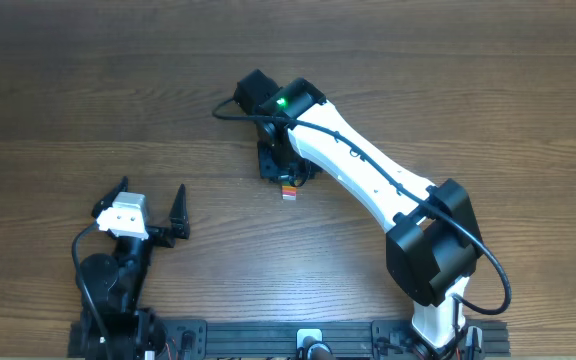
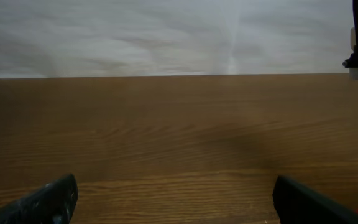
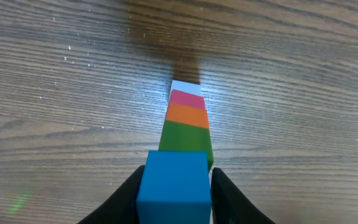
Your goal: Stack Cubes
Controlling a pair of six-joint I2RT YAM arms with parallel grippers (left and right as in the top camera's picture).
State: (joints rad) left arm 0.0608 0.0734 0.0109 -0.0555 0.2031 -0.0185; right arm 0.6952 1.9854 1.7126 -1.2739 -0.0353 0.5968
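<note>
**Blue cube (image 3: 173, 186) clenched above the stack (image 3: 186, 118)**

Right tool (image 3: 178, 182) grips the blue cube, directly over the green, orange, pink and white stack on the counter (image 1: 488, 90). Left tool (image 1: 151, 192) gapes wide, released, near left.

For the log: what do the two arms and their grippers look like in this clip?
The right arm: a long white link between black joint housings, a thin black cable along it, a green light near the wrist. The left arm: black, with a white wrist block. The left gripper and right gripper have black tapered fingers.
</note>
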